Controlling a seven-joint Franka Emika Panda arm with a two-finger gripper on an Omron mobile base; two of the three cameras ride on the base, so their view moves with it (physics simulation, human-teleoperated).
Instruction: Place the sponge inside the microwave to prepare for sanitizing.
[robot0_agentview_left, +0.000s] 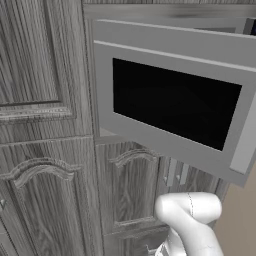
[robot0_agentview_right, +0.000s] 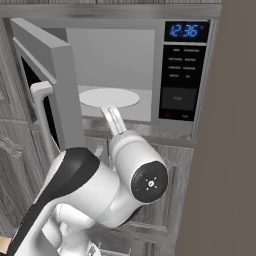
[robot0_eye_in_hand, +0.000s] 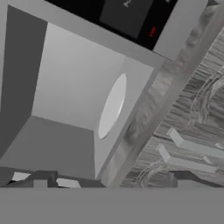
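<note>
The microwave stands with its door swung wide open to the left. Its grey cavity holds a white round plate, which the hand view shows edge-on as a white oval. My gripper is open, its two dark tips far apart at the bottom of the hand view with nothing between them. It points up into the oven's opening from just below the front edge. The sponge is out of view.
Grey wood-grain cabinet doors surround the oven, with two pale bar handles just beneath it. The open door's pale handle sticks out at the left. A brown wall closes off the right side.
</note>
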